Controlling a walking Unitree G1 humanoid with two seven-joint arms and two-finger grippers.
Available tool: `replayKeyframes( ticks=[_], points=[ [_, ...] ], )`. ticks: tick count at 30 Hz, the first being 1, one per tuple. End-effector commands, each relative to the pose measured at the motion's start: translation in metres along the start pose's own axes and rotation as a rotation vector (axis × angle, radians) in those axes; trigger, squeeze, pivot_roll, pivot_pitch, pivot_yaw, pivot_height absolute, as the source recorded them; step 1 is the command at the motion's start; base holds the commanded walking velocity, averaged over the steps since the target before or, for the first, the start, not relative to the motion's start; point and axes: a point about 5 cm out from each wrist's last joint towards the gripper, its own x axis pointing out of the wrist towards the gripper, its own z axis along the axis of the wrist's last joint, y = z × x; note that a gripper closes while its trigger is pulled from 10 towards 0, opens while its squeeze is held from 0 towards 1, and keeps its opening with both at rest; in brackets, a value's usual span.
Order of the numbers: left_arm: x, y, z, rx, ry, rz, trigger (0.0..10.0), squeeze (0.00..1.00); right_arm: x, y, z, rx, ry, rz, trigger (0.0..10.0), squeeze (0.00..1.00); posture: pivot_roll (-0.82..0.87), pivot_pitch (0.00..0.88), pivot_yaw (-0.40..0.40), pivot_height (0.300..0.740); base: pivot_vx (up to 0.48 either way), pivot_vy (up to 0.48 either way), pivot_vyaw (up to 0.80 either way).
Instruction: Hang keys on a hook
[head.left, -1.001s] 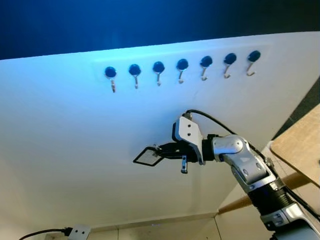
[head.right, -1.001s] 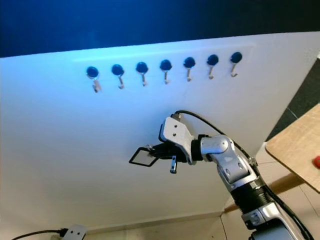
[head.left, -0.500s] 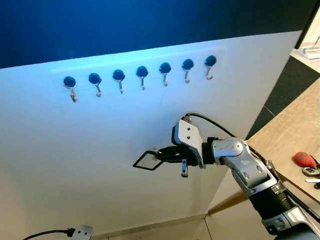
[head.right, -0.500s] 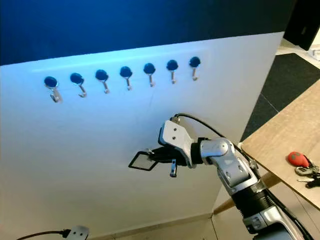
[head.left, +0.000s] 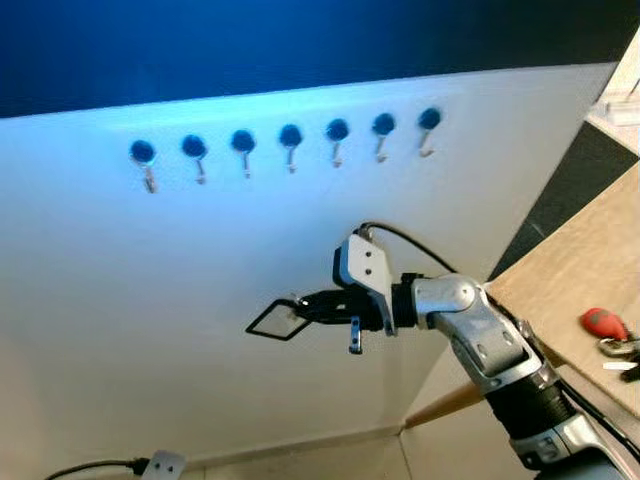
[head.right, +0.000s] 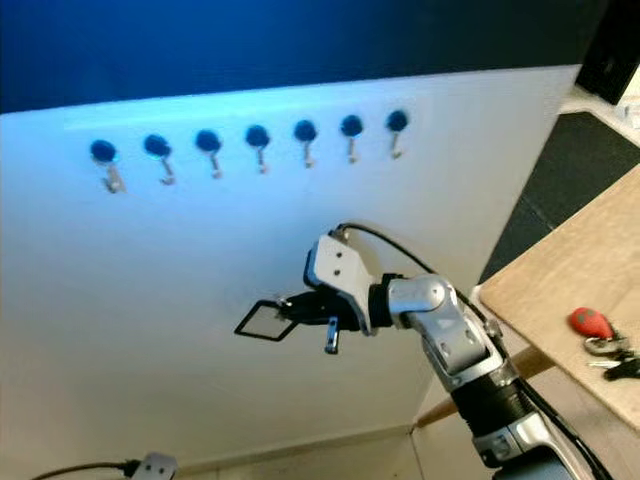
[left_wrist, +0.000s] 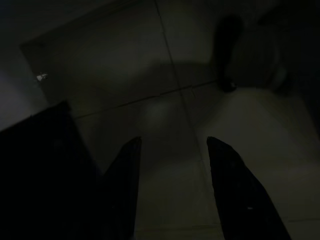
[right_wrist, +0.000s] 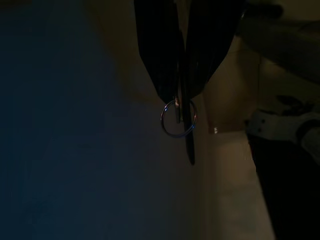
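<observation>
Several blue-knobbed metal hooks (head.left: 290, 141) run in a row high on the white wall. My right gripper (head.left: 312, 304) is held out well below the row's middle, shut on a key bunch (head.left: 354, 336). A thin black four-sided loop (head.left: 268, 320) sticks out past the fingertips, and a small metal part of the gripper sticks out under the fingers. In the right wrist view a silver ring (right_wrist: 178, 118) and a dark strip dangle from the pinched fingers. How far the keys are from the wall I cannot tell. The left gripper (left_wrist: 172, 170) hangs idle and open over a dim tiled floor.
A wooden table (head.left: 570, 270) juts in at the right, with a red key fob (head.left: 601, 322) and more keys on it. My left gripper's white camera mount with its black cable shows at the bottom left. Dark carpet (head.left: 580, 180) lies beyond the wall's end.
The camera has swung right, so the hooks sit further left in the picture. My right gripper has drifted slightly right along the wall with the keys and stays at the same height below the hooks.
</observation>
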Motion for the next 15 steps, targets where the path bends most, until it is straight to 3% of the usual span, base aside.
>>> replayKeyframes(
  ticks=[1,15],
  points=[
    [-0.0001,-0.0012,-0.0052,0.007,0.021,-0.005,10.0,0.00,-0.0004,0.0009,0.0022,-0.010,-0.011,0.004,10.0,0.00,-0.10,0.052,0.053,0.740,0.000,0.000,0.76],
    [0.0002,-0.0032,-0.0044,0.039,0.025,-0.011,10.0,0.00,0.0003,0.0073,0.0008,0.000,-0.005,0.038,10.0,0.00,-0.11,0.052,0.056,0.740,0.000,0.000,0.76]
  ],
)
